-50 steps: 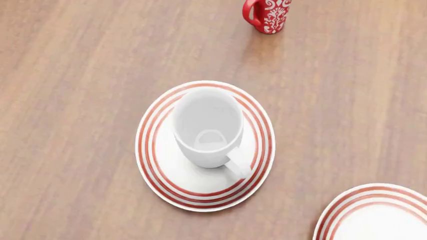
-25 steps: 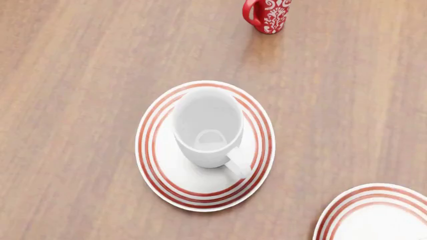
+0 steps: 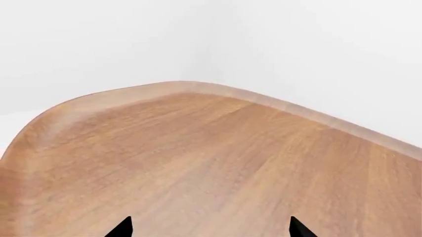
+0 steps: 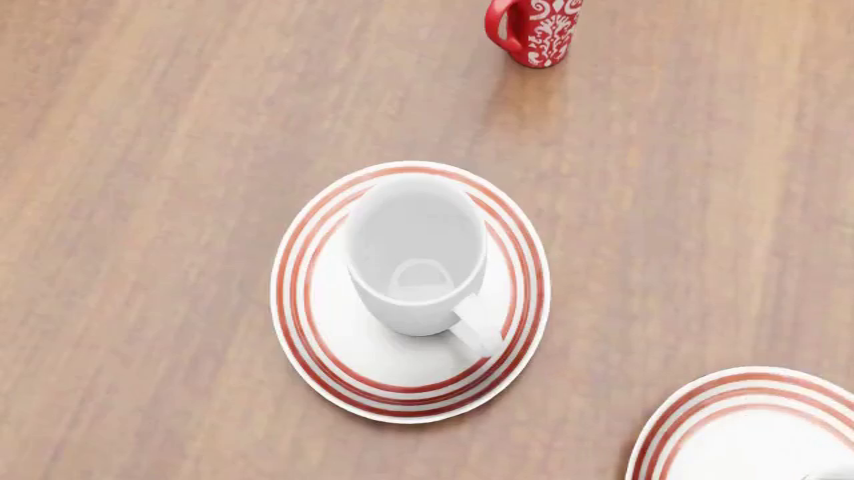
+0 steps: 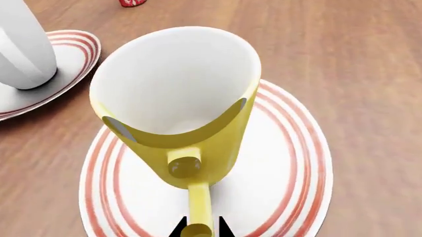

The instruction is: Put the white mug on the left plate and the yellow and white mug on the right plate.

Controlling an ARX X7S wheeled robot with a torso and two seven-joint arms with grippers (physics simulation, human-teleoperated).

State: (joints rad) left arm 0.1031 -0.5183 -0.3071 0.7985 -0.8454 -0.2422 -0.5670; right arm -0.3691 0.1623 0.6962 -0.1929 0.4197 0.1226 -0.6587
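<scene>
**Yellow mug poised over the right plate**

The white mug (image 4: 416, 262) already stands upright on the left plate (image 4: 310, 330), so that half looks done. The right end effector (image 5: 199, 228) pinches the handle of the yellow mug (image 5: 188, 106), pressed together on it, holding the mug upright over the right plate (image 5: 290, 163); whether its base touches the plate I cannot tell. Next comes lowering if needed, then letting go without tipping it. The left end effector (image 3: 209, 228) hangs spread over bare surface (image 3: 218, 163) near a corner, holding nothing.
</scene>
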